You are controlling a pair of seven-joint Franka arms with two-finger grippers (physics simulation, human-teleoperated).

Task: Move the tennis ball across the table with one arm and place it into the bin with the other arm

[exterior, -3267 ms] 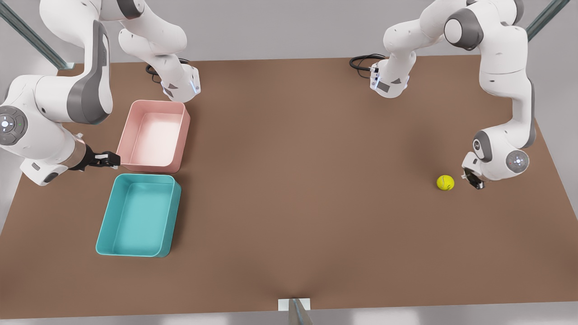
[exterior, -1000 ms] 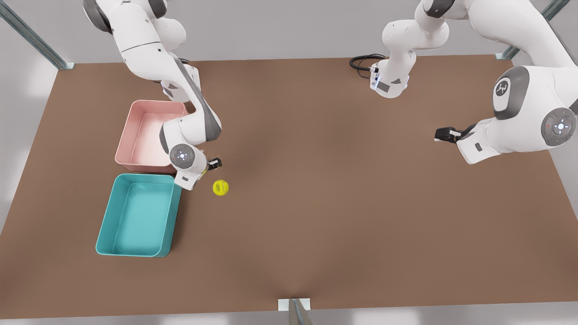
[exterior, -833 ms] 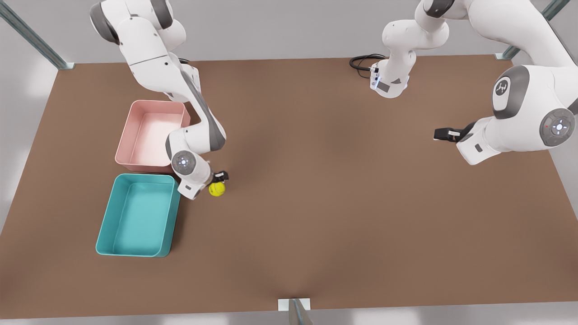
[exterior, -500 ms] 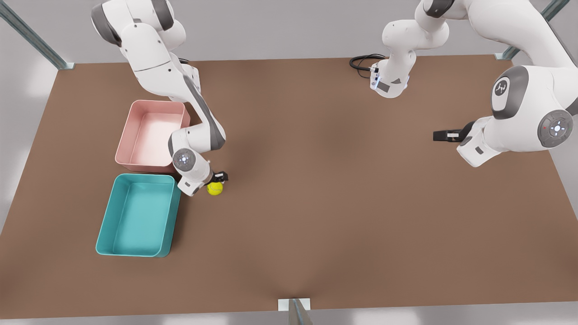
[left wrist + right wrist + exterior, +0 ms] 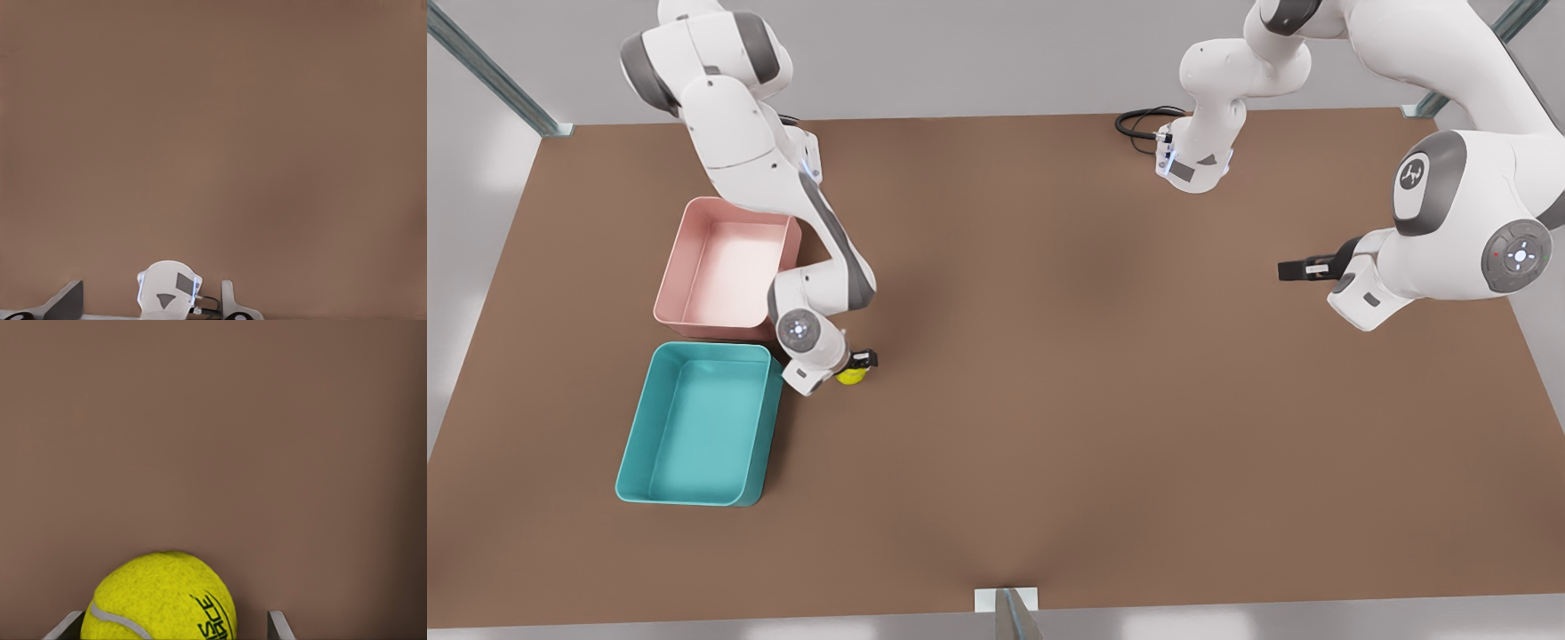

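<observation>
The yellow-green tennis ball [image 5: 850, 376] rests on the brown table [image 5: 1049, 356] just off the teal bin's [image 5: 772, 418] back right corner, at the front view's left. My right gripper [image 5: 860, 362] is low over it. In the right wrist view the ball [image 5: 160, 600] sits between the open fingers [image 5: 67, 625], nearer one finger, with a gap to the other. My left gripper [image 5: 1294, 269] waits above the table at the front view's right, open and holding nothing; its fingertips [image 5: 67, 299] show in the left wrist view.
A pink tub [image 5: 729, 204] stands just behind the teal bin. Both arm bases [image 5: 1192, 164] sit at the table's back edge, with a black cable beside one. A wide stretch of bare tabletop lies between the two grippers.
The ball has gone from the front view's right to beside the bins. In the last second my right gripper came down around it. The left gripper barely moved.
</observation>
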